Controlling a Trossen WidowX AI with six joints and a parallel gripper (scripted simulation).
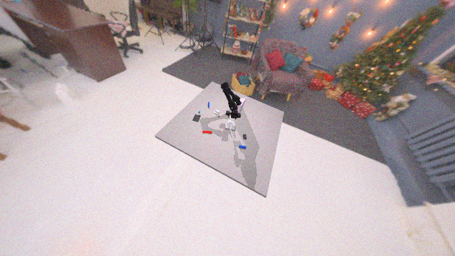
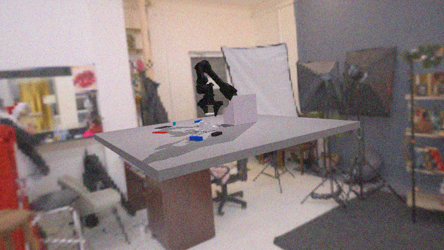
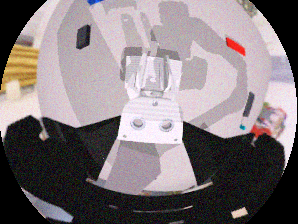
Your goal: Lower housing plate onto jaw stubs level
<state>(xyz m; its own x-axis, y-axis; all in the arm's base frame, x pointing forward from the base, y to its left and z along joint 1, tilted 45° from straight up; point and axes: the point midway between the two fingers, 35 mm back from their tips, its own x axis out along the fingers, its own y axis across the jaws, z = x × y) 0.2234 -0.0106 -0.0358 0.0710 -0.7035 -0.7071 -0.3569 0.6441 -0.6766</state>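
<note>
The white housing plate (image 3: 150, 120) (image 2: 210, 114), with two round holes, is between the fingers of my gripper (image 3: 150, 121) (image 2: 210, 114), which is shut on it. Plate and gripper hang above the table, with a gap below them in the exterior view. The pale jaw assembly (image 3: 152, 75) (image 1: 230, 126) (image 2: 206, 127) stands on the table beneath and, in the wrist view, beyond the plate's far edge. The two jaw stubs cannot be told apart clearly. In the top view the arm partly covers the plate.
The grey table (image 1: 187, 138) (image 2: 287, 131) carries a red bar (image 1: 207, 132) (image 3: 235, 46), a blue block (image 1: 242, 147) (image 2: 196, 138), a black block (image 1: 244, 137) (image 3: 83, 37) and a dark flat plate (image 1: 196, 118). A tall pale box (image 2: 245, 109) stands close beside the arm.
</note>
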